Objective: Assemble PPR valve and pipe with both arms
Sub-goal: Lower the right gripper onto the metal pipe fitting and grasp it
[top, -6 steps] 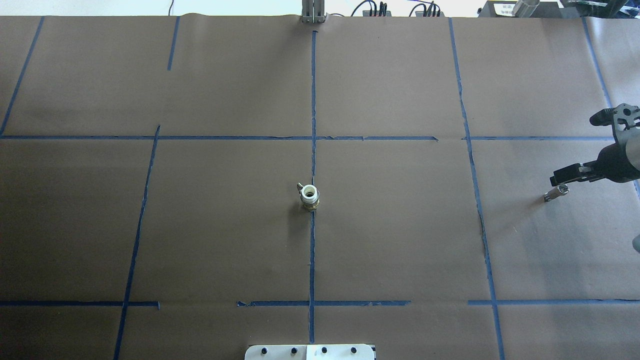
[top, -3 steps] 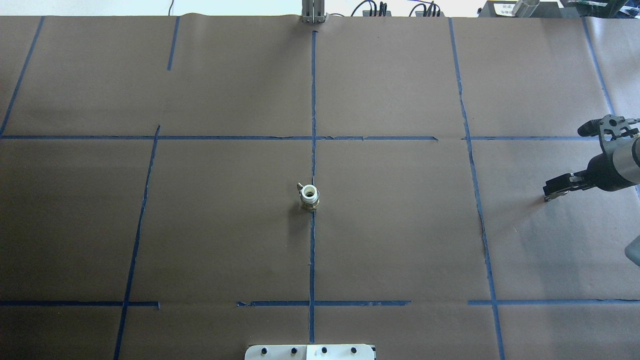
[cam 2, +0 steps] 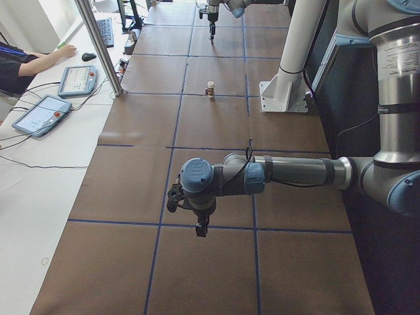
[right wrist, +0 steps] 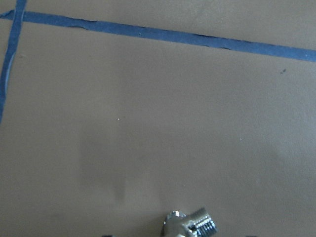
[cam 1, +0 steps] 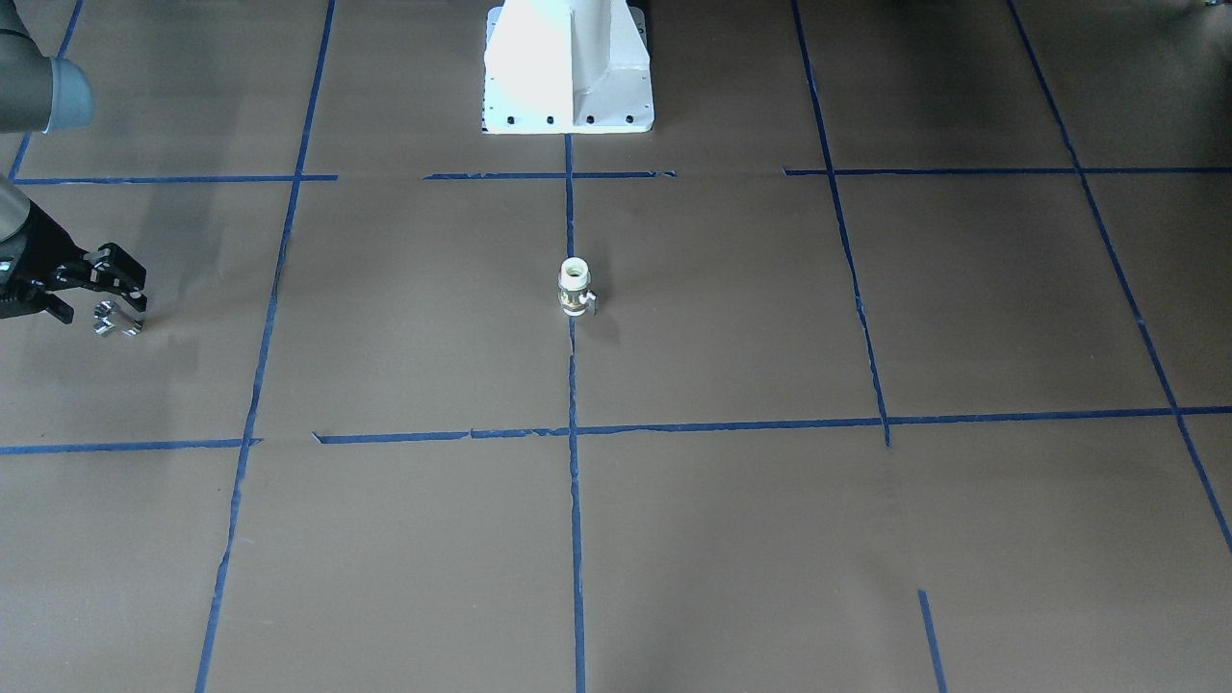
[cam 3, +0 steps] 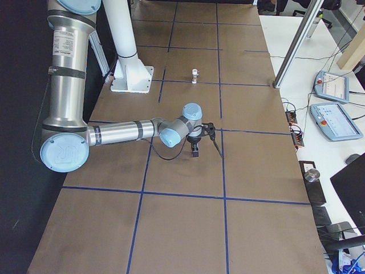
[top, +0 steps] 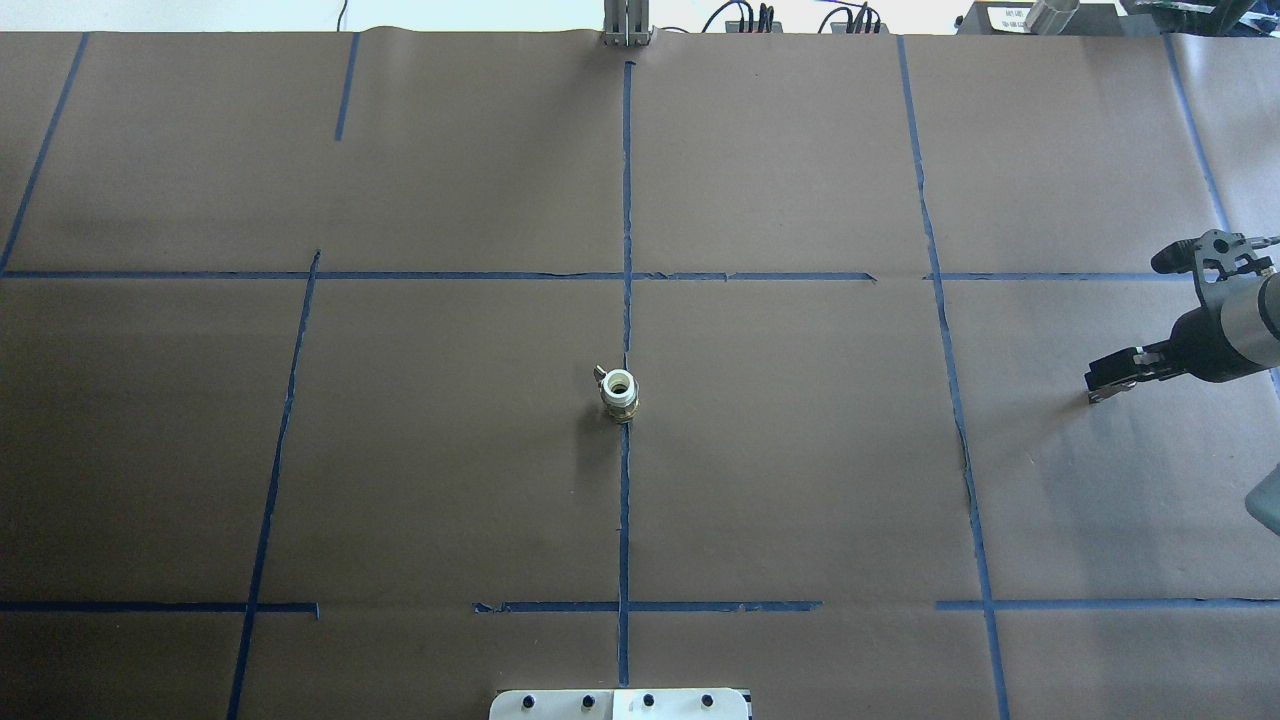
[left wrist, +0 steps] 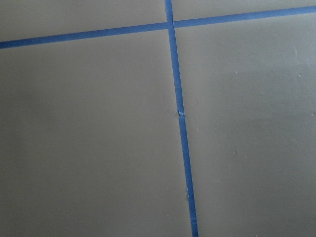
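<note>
The PPR valve [cam 1: 575, 287] stands upright on the centre tape line, white with a brass band and a side knob; it also shows in the overhead view [top: 620, 393]. The pipe [cam 1: 117, 320], a small chrome T fitting, lies on the paper at the robot's far right. It shows at the bottom edge of the right wrist view [right wrist: 190, 225]. My right gripper [cam 1: 123, 279] hangs open just above the pipe and covers most of it from overhead [top: 1100, 385]. My left gripper [cam 2: 202, 228] shows only in the exterior left view, low over bare paper; I cannot tell whether it is open.
The white pedestal base [cam 1: 568, 67] stands at the robot's edge of the table. Blue tape lines [top: 626, 250] cross the brown paper. Control tablets [cam 2: 77, 79] and an aluminium post [cam 2: 98, 46] are on the operators' side. A person's arm rests there.
My right gripper has moved down and toward the pipe, so it now covers the pipe in the overhead view. The valve has not moved.
</note>
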Available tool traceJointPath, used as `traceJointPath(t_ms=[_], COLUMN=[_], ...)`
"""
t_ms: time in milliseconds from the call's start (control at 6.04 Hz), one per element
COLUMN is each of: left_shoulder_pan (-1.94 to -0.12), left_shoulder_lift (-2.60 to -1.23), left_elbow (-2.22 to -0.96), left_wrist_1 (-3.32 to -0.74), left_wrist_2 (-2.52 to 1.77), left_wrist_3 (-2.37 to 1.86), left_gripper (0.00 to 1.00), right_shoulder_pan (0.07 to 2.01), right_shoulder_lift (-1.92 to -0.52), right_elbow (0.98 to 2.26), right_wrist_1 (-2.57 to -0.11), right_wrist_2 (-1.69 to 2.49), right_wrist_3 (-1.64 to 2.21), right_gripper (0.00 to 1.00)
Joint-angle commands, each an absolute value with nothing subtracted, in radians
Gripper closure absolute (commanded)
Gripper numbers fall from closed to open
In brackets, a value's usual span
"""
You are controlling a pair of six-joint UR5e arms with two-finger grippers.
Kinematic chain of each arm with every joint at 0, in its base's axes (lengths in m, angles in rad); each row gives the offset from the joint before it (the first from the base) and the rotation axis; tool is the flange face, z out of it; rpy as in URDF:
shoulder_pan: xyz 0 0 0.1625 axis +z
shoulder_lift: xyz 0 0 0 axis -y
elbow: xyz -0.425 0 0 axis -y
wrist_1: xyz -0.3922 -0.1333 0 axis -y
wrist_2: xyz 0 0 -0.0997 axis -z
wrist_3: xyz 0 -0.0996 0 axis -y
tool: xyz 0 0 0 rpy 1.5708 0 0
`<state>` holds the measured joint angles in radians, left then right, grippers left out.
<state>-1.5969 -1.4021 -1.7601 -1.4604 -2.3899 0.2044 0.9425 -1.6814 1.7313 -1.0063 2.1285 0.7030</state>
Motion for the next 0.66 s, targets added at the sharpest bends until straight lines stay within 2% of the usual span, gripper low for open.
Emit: traceJointPath(t_ms=[0,166,331,497], left_shoulder_pan=[-1.597,-1.597,-1.595,-1.597], left_shoulder_lift=[-1.404,-1.41,-1.413,-1.414], left_elbow=[-1.759,-1.759,-1.761,-1.761], left_wrist_1=[-1.46,-1.459,-1.46,-1.46], left_wrist_2=[-2.39,-2.39,-2.39,-2.39], left_wrist_3=[0.204,0.201,0.165,0.163], left_gripper=[0.0,0.0,0.0,0.0], right_shoulder_pan=[0.943,0.94,0.94,0.94], right_shoulder_lift=[-1.681,-1.683,-1.69,-1.692], right_elbow=[1.73,1.73,1.732,1.73], right_wrist_1=[-1.006,-1.006,-1.006,-1.006], right_wrist_2=[2.128,2.128,2.128,2.129], right_wrist_3=[0.703,0.701,0.696,0.695], right_gripper=[0.47,0.6,0.61,0.7])
